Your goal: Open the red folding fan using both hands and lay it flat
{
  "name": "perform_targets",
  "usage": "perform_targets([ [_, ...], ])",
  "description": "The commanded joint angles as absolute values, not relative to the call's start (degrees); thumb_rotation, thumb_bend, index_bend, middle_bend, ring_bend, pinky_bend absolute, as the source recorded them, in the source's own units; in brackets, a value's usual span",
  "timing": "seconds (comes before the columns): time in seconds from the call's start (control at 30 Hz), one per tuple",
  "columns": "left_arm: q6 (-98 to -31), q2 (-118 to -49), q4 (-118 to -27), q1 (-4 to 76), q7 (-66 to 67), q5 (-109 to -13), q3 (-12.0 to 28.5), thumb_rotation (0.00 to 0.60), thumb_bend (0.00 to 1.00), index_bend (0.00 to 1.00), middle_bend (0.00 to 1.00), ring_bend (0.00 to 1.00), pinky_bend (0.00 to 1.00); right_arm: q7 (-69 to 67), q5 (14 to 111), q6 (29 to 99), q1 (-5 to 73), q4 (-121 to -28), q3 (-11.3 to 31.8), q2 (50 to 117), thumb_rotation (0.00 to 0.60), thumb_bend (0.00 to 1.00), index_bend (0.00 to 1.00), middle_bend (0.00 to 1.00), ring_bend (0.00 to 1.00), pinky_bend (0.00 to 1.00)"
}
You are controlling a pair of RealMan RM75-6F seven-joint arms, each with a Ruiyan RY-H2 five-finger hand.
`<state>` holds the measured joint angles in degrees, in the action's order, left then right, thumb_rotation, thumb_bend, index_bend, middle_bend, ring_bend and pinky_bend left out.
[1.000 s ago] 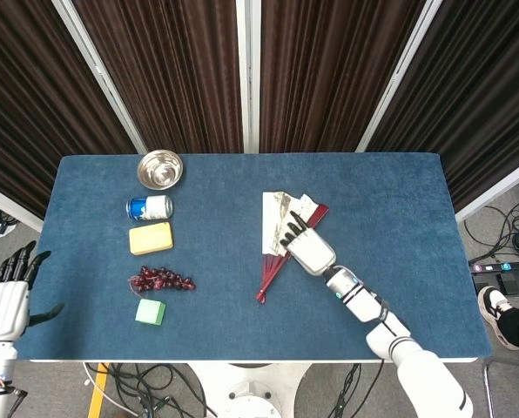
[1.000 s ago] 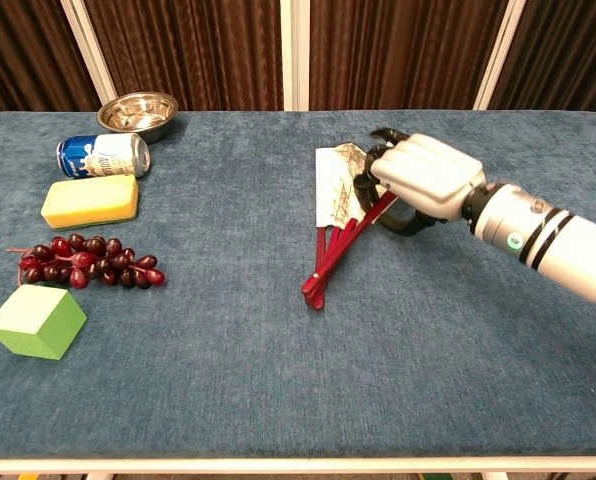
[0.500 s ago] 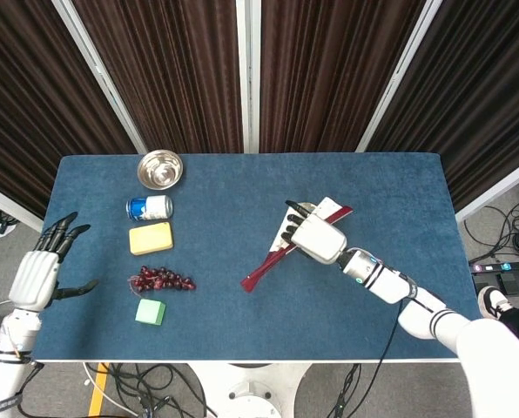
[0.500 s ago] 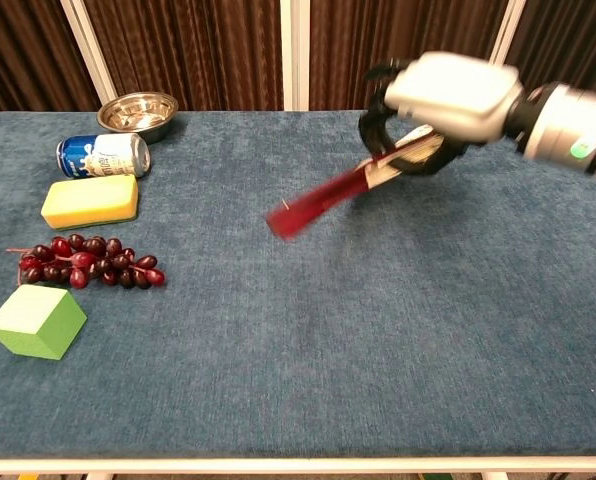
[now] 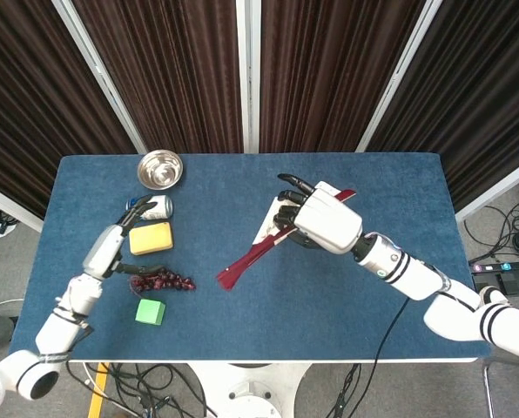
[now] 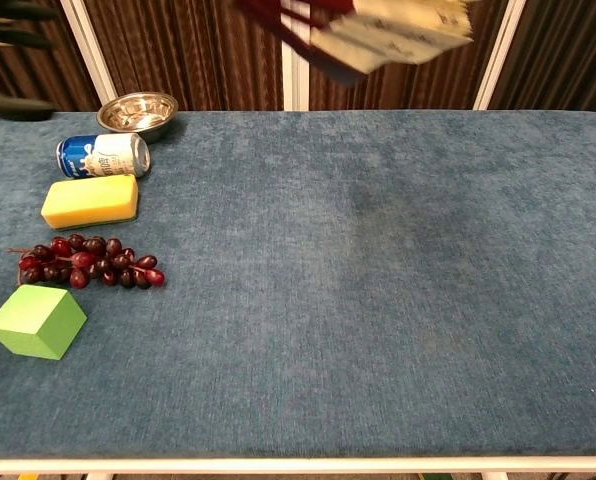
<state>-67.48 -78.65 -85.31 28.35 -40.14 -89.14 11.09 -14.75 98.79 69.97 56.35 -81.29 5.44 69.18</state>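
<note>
**A:** From the head view, where do you stand?

**B:** Your right hand (image 5: 325, 219) grips the red folding fan (image 5: 258, 252) near its paper end, fingers wrapped around it, and carries it in the air over the middle of the blue table (image 5: 242, 331). The ribs point down-left, bunched together, so I judge the fan barely opened. Your left hand (image 5: 111, 248) has its fingers apart, holds nothing, and hovers over the yellow sponge (image 5: 150, 237) and the grapes (image 5: 162, 280), well apart from the fan.

**A:** So which step is this?

**B:** The lift and hand-over, I'd say. Next you need the left hand across to the free rib end, so each hand takes an outer rib and they draw apart.

**A:** And the chest view?

**B:** Only the fan (image 6: 368, 30) shows, at the top edge: cream paper and red ribs, blurred. The right hand is out of frame. Dark fingertips at the top left corner are probably your left hand (image 6: 13, 15); its state can't be told here. The can (image 6: 103, 154), steel bowl (image 6: 136, 108) and green block (image 6: 36, 321) sit along the left side.

**A:** What changed?

**B:** Half a second ago the fan was lower, fully in the chest view; now it's nearly above it. Your left hand was off the table's left edge and has come in over the sponge.
</note>
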Motion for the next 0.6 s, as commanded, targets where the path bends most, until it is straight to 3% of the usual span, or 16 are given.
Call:
perform_targets([
  [0.03, -64.77, -81.82, -83.36, 31.60, -42.68, -88.78, 11.81, 0.600, 0.13, 0.15, 0.12, 0.04, 0.14, -15.81, 97.80, 68.85, 57.32, -82.27, 6.76, 69.42, 0.600, 0.96, 0.76, 0.59, 0.30, 0.12],
  [0.23, -61.41, -87.00, -82.02, 35.54, -42.16, -86.29, 12.71, 0.600, 0.13, 0.22, 0.21, 0.14, 0.23, -15.84, 95.97, 64.69, 60.18, -83.16, 9.22, 71.67, 0.600, 0.96, 0.76, 0.59, 0.30, 0.12],
  [0.6, -57.12, -91.34, -80.82, 38.62, -40.81, -78.09, 15.74, 0.600, 0.12, 0.25, 0.23, 0.14, 0.25, -13.24, 92.66, 58.20, 63.44, -84.02, 11.31, 75.10, 0.600, 0.97, 0.76, 0.59, 0.30, 0.12],
])
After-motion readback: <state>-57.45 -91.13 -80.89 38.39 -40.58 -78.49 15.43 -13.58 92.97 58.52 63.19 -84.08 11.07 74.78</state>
